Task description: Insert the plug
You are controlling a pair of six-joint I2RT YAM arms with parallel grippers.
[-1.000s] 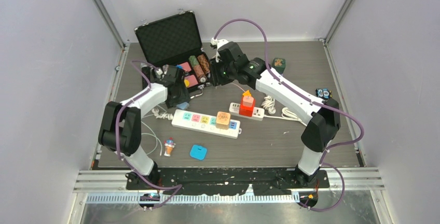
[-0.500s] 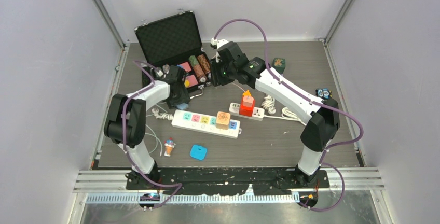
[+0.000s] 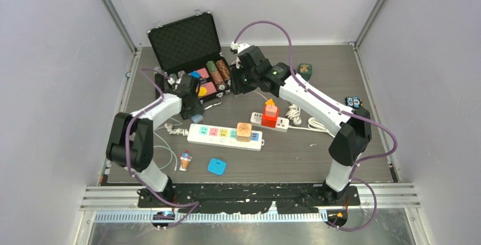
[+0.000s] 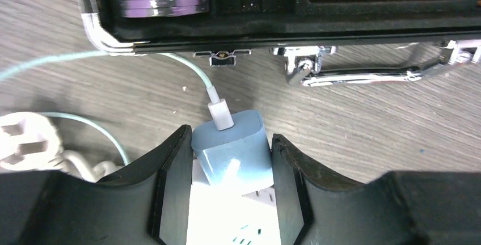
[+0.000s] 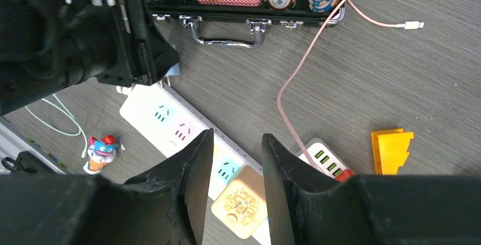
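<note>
A: Left jaws?

B: Closed against both sides of a blue plug (image 4: pixel 230 148), tilted just above the left end of the long white power strip (image 3: pixel 226 134). Pale green cable (image 4: pixel 190 69) entering the plug's far face.

A: Room around it?

B: Tight at the back: only a narrow band of worktop (image 3: pixel 317 154) before the front edge and chrome handle (image 4: pixel 363 76) of the open black case (image 3: pixel 184 43). White cord bundle (image 4: pixel 28 140) close on the left.

A: Right jaws?

B: Parted a little, gripping nothing. Hanging high behind the strip's middle, near the case's right corner, well apart from the plug.

A: Along the strip?

B: Coloured sockets at the left end uncovered; orange block (image 3: pixel 244 131) seated toward the right end. Shorter strip (image 3: pixel 282 123) with a red plug (image 3: pixel 270 117) just beyond that end. Widest bare stretch of worktop at the near right, up to the enclosure wall.
</note>
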